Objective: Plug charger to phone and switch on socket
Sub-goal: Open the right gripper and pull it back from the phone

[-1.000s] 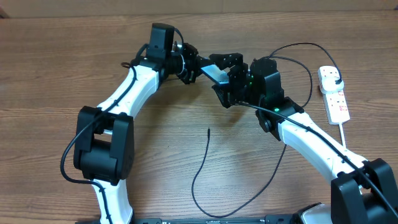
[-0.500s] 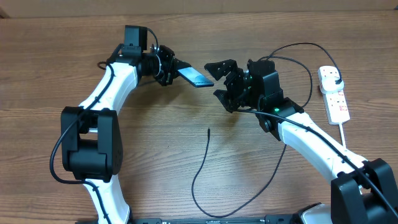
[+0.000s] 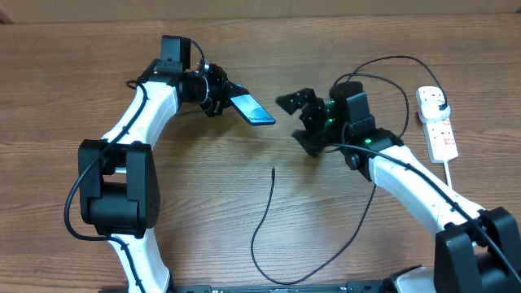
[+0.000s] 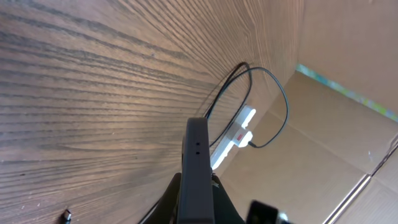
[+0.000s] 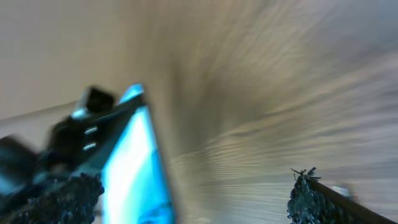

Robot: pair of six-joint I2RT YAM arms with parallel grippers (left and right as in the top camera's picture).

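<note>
Phone (image 3: 254,111): held clear of the table (image 3: 187,203) by the left gripper (image 3: 229,98). The fingers pinch one short end. The rest of the body sticks out toward the right arm, with the light blue screen tilted upward. In the left wrist view the phone (image 4: 198,168) is seen edge-on, dark rim toward the camera, clamped between the two fingers at the bottom of the picture.

Right gripper (image 3: 299,122): fingers spread wide, nothing between them. It sits just to the right of the phone's free end and apart from it, with bare wood showing in the gap. The right wrist view is badly blurred. There the phone (image 5: 134,168) shows only as a bright blue slab toward the left side, and contact cannot be judged from that view.

Charger (image 3: 259,220): the small tip lies loose on the table, below the phone and between the two arms. Neither gripper touches it. From the tip the cable runs toward the near edge, curls round, then climbs right and passes out of sight at the right arm. The white plug head (image 3: 439,98) sits in the far end of the socket (image 3: 440,134), and a thin black loop runs from it round behind the right arm.

Socket: flat at the far right of the table, well apart from both grippers. The white cord (image 3: 449,175) leaves its near end. The switch positions are too small to tell.

Room: open wood in the middle between the arms, all around the cable tip. A cardboard wall (image 4: 336,124) stands beyond the far edge.
</note>
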